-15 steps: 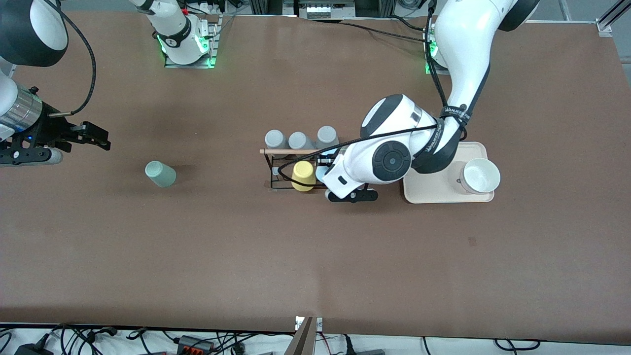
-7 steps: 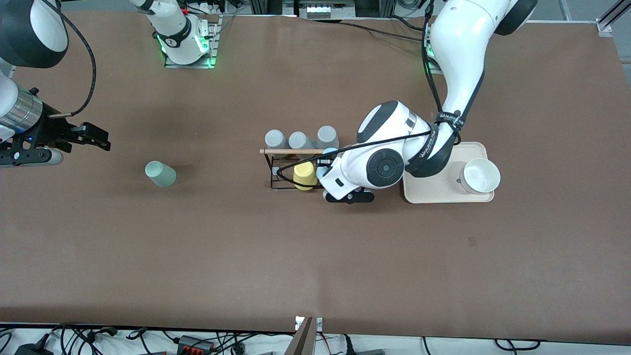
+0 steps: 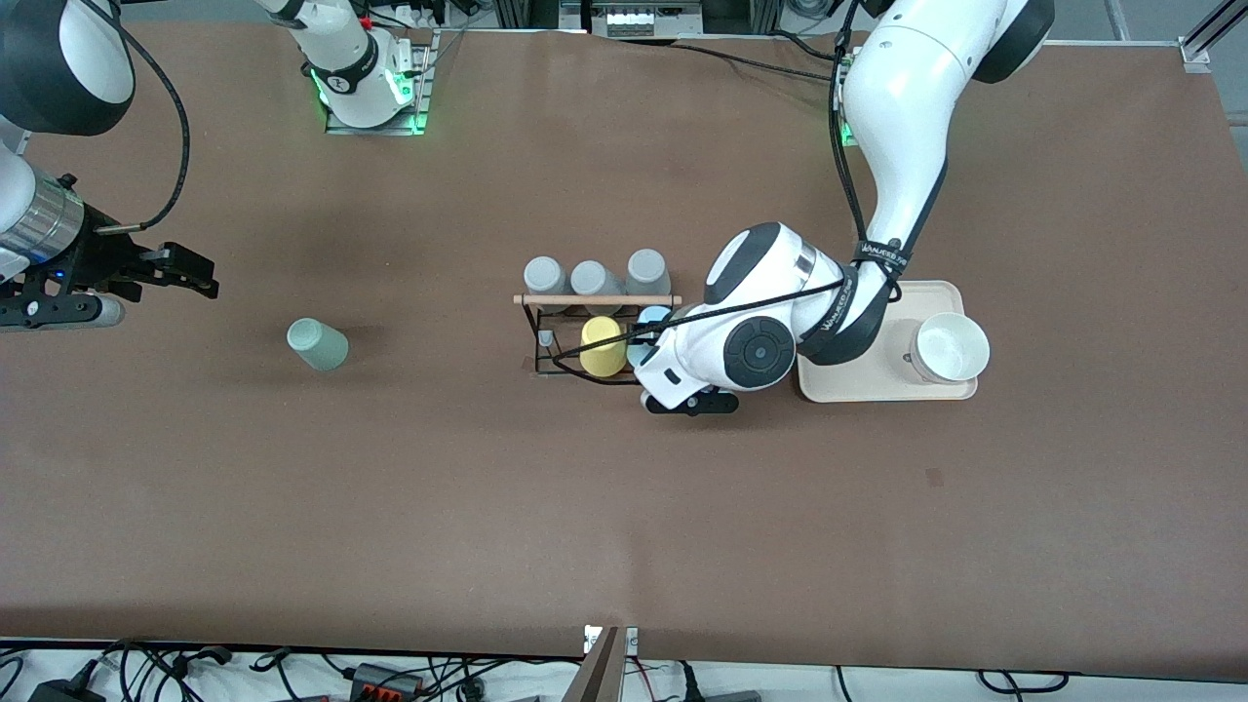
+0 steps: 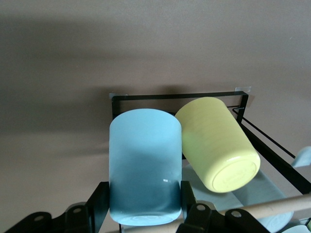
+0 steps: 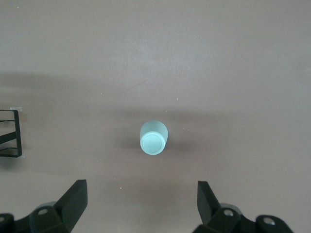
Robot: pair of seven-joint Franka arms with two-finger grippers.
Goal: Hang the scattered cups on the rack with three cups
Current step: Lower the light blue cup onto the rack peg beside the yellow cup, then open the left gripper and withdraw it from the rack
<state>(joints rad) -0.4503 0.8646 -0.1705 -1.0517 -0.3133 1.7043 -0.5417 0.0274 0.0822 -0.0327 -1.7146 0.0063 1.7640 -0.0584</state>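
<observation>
My left gripper is shut on the light blue cup and holds it over the black wire rack, under its wooden rod and beside the yellow cup. In the left wrist view the blue cup sits between the fingers of the left gripper, close against the yellow cup, with the rack frame below. The mint green cup lies on the table toward the right arm's end. My right gripper is open above the table near it; the cup shows between the open fingers of the right gripper.
Three grey cups stand on the rack's row farther from the front camera. A cream tray with a white bowl sits beside the rack toward the left arm's end. A corner of the rack shows in the right wrist view.
My left gripper has moved down a little with the blue cup toward the rack. The right arm and the mint cup have not moved.
</observation>
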